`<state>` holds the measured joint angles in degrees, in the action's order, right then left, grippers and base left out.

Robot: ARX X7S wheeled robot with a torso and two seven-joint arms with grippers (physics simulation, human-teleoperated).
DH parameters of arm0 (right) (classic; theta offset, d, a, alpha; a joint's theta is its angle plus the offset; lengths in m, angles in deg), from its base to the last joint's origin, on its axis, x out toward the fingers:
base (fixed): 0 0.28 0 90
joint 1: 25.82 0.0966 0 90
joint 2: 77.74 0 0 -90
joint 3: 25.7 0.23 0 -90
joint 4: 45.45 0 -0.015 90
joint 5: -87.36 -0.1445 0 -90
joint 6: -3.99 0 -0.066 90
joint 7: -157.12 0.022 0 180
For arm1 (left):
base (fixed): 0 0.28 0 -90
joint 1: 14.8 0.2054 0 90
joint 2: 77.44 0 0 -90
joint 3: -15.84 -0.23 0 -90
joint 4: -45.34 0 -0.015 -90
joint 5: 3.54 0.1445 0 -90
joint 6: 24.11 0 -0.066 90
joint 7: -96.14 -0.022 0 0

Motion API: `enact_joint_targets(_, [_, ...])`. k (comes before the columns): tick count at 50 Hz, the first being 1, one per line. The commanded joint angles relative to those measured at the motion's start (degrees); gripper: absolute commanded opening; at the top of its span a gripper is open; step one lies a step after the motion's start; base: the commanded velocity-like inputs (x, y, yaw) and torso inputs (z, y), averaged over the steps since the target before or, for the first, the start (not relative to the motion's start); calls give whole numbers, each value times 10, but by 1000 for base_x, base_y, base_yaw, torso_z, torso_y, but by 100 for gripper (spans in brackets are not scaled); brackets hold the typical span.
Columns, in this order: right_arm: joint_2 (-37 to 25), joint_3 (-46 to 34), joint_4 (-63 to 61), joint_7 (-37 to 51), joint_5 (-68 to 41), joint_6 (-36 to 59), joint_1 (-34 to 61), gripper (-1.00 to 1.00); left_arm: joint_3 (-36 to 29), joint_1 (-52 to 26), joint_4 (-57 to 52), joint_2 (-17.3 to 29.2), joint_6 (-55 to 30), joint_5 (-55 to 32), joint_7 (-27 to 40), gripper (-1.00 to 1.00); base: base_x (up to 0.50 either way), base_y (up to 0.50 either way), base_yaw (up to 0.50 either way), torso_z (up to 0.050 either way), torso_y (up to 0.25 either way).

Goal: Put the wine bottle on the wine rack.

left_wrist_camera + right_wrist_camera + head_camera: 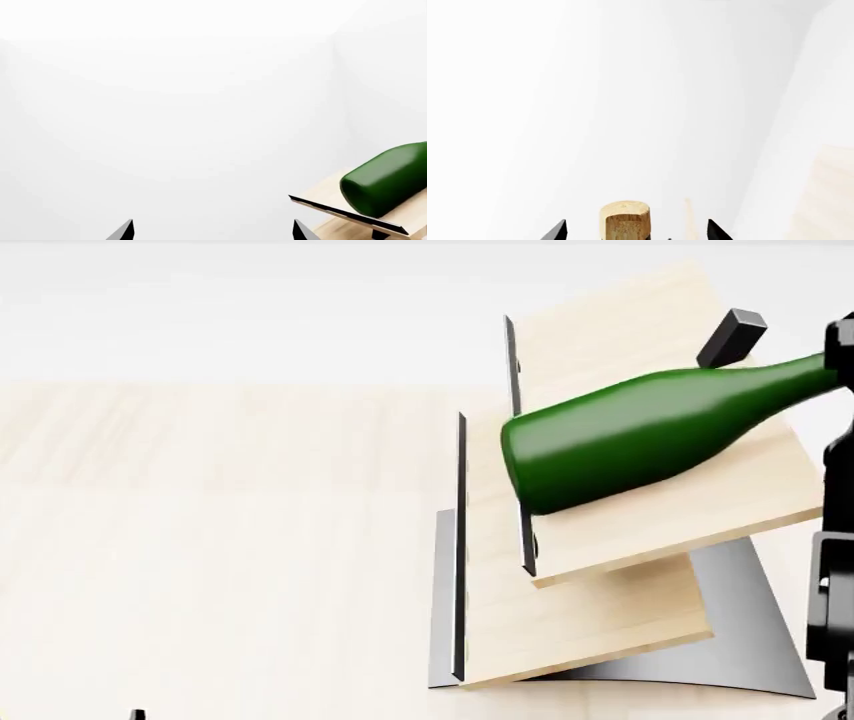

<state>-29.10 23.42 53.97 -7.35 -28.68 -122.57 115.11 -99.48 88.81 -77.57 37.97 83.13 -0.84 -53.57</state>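
Currently, working from the left of the head view, I found the pale wooden counter (200, 540) bare on that side, and my left claw (212, 231) hung apart from everything with its tips spread wide and nothing between them. Further right stood the wine rack (601, 610), its stepped boards tilted on the grey base. The wine bottle (641, 435) lay on its side across the upper board, base toward the dark edge strip, neck running off to the right. I could not confirm whether the glass bore fully on the board. At the far right, my right claw (636, 231) sat about the neck, the cork (625, 220) showing between the tips; they did not pinch the neck. I judged the placing step nearly complete. The next move called for retreating along the neck's line.
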Motion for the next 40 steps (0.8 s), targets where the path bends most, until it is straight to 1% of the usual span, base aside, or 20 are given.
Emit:
enact_joint_targets(1, [0, 1, 0, 1, 14, 5, 2, 100, -2, -1, 1, 1, 1, 1, 1, 100, 0, 0, 0, 0, 0])
enact_joint_targets(26, [-4, 8, -12, 10, 22, 2, -4, 100, -3, 0, -2, 4, -1, 0, 5, 100, 0, 0, 0, 0, 0])
enact_joint_targets(40, [-44, 39, -99, 34, 42, -49, -51, 100, -6, -3, 0, 4, -2, 1, 5, 100, 0, 0, 0, 0, 0])
